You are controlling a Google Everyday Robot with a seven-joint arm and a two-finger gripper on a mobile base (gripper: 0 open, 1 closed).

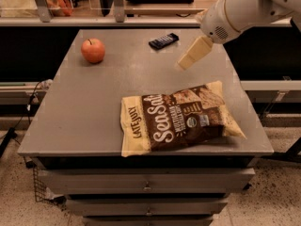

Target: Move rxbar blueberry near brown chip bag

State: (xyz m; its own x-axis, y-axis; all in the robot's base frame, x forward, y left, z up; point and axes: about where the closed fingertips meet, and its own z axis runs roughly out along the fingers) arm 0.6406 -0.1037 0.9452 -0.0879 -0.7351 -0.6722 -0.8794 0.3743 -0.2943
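The rxbar blueberry (163, 40), a small dark bar, lies flat near the far edge of the grey table (94, 102). The brown chip bag (178, 118) with "Sea Salt" script lies flat at the front right of the table. My gripper (184, 64) hangs from the white arm coming in from the upper right. It is above the table, right of the bar and a little nearer the camera, and beyond the bag. It holds nothing that I can see.
A red apple (93, 50) sits at the far left of the table. Drawers run under the table front (146, 187). A shelf with an orange bag (56, 1) stands behind the table.
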